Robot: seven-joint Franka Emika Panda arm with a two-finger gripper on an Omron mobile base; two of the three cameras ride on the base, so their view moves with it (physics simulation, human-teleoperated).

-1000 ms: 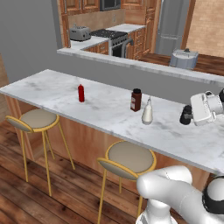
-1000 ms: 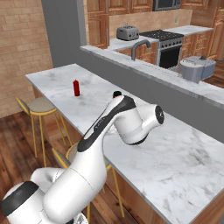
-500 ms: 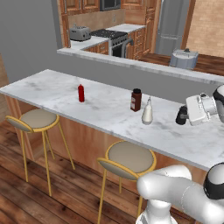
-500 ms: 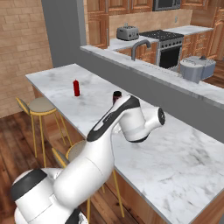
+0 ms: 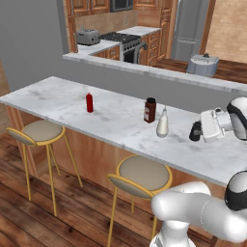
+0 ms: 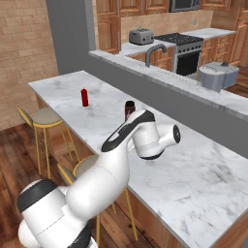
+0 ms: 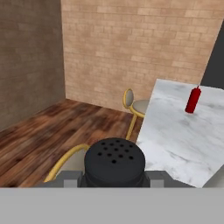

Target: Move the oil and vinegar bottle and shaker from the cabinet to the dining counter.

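A: How many bottles stand on the dining counter (image 5: 111,118)?

B: Three. One small red bottle (image 5: 89,102) at the left middle of the left base view, one brown jar (image 5: 149,110) with a black cap near the middle, and one pale oil and vinegar bottle (image 5: 162,123) just beside the jar, on its right.

A: And stools?

B: Two round stools with gold legs. One stool (image 5: 38,131) is at the lower left, the other stool (image 5: 144,174) is at the bottom middle.

A: Where is the shaker?

B: There is one black shaker (image 5: 195,131). It is at the right middle of the left base view, in the gripper (image 5: 197,131), roughly upright above the marble. The pale bottle is near it, to the left.

A: Is the gripper holding it?

B: Yes. In the hand view the shaker's round top with little holes sits at the bottom middle, and the two fingers (image 7: 69,178) press on it, one on each side.
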